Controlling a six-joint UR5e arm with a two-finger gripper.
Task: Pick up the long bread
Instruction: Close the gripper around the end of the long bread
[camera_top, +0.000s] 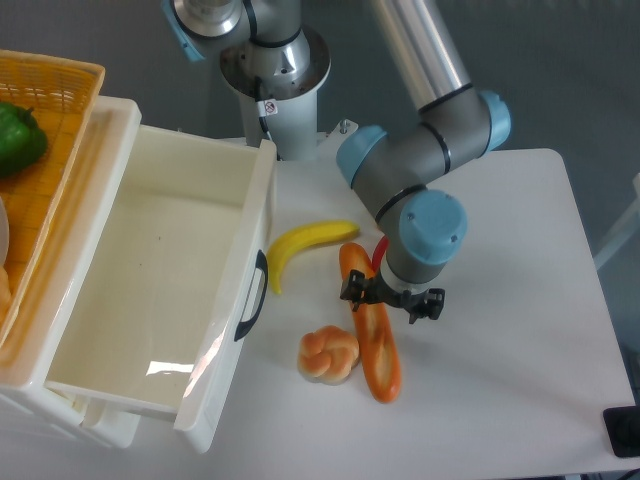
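The long bread (373, 342), an orange-brown toy baguette with a pale stripe, lies lengthwise on the white table, running from beside the banana toward the near edge. My gripper (391, 297) hangs directly over its upper half, open, with one finger on each side of the loaf. The fingers straddle it without closing on it. The black gripper hides part of the bread's upper half.
A yellow banana (303, 247) lies just left of the bread's far end. A pale knotted bun (327, 355) sits against the bread's left side. A large white open drawer (252, 250) fills the left. An orange basket (60, 110) with a green pepper (20, 137) stands far left.
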